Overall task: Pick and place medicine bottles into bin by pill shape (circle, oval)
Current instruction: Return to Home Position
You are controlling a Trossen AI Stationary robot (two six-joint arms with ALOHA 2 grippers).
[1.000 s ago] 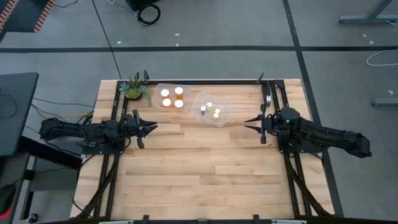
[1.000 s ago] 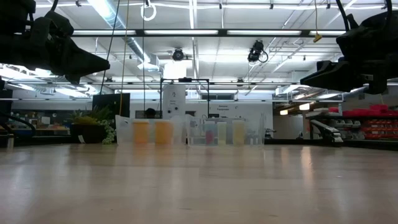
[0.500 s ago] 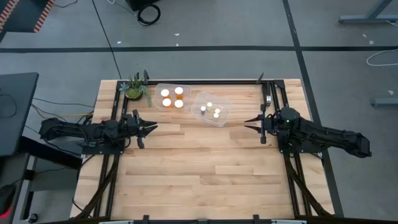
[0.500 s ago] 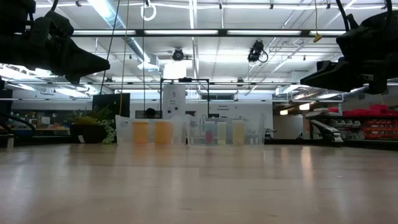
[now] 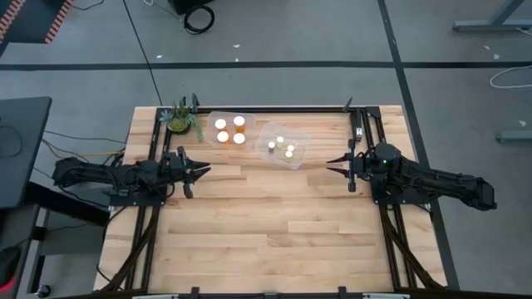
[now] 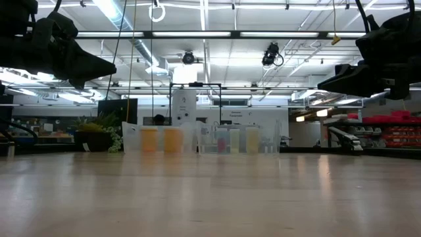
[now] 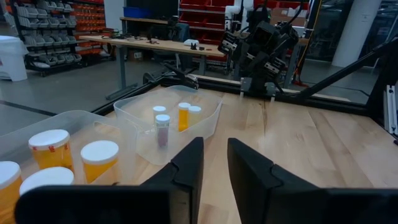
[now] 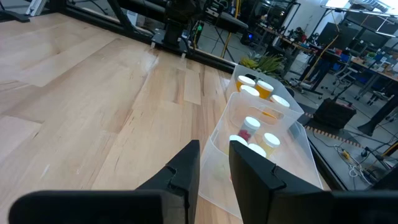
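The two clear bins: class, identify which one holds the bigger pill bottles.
The bin beside the potted plant: its four big bottles carry wide white caps, while the other bin holds four much smaller bottles.

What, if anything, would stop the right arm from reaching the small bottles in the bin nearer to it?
Likely nothing, so yes. The right gripper hangs open beside the bin, only bare table lies between, and the small bottles stand uncovered in it. The left gripper waits opposite.
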